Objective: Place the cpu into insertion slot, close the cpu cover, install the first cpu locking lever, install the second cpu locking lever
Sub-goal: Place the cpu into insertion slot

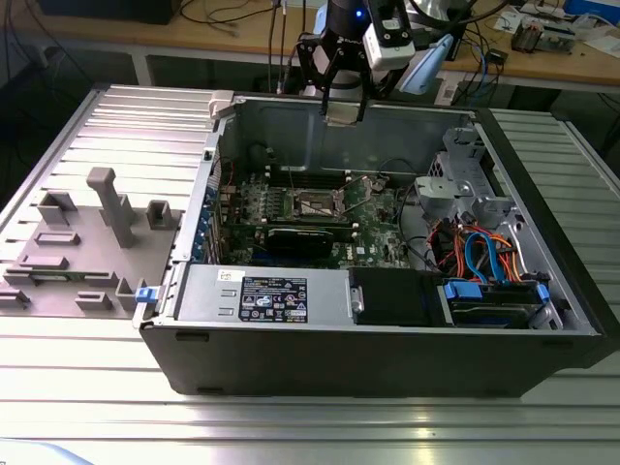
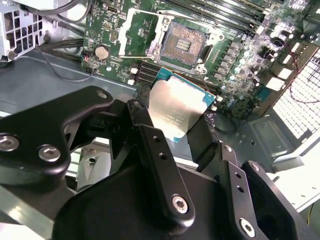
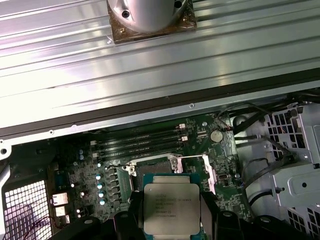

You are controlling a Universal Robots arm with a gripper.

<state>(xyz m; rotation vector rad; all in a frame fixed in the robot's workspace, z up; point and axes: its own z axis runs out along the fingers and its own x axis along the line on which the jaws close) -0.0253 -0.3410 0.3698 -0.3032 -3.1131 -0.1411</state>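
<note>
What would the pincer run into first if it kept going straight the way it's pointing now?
Probably the motherboard at or just beside the open insertion slot, with the held cpu touching first. In the second wrist view the slot lies slightly ahead of the cpu, but depth is unclear.

The cpu (image 3: 171, 207) sat between the fingers (image 2: 150, 145) of the gripper (image 1: 344, 108) above the computer case (image 1: 291, 358) rim, apart from the insertion slot (image 2: 186, 44) on the motherboard (image 1: 373, 208) inside, the cpu cover (image 2: 128, 31) swung open just beside it.
</note>
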